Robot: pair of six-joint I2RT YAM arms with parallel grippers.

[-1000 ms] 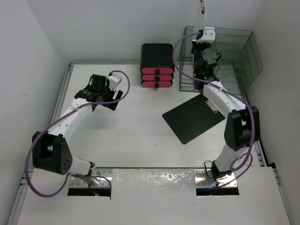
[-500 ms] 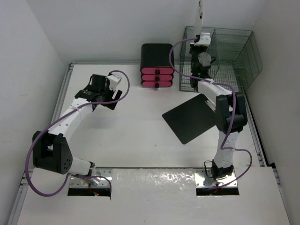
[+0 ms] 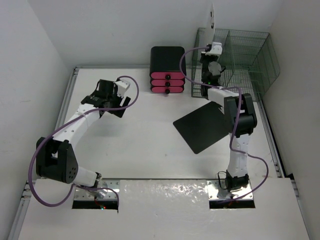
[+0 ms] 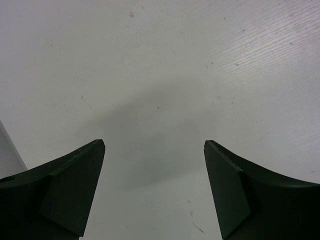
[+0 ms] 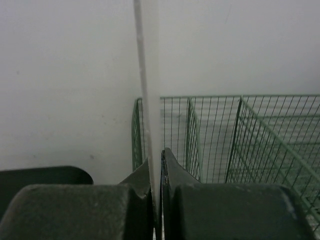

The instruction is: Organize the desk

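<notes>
Though material unclear, right gripper (image 5: 156, 160) pinches white sheet (image 5: 149, 75).

No text, label, brand, number or sign can be read on the table (image 3: 145, 145) or on anything standing on it. The white sheet (image 5: 149, 75) pinched in the right gripper (image 5: 156, 167) is seen edge-on from the wrist view but in the top view one face shows dark marks, too small to read.
</notes>
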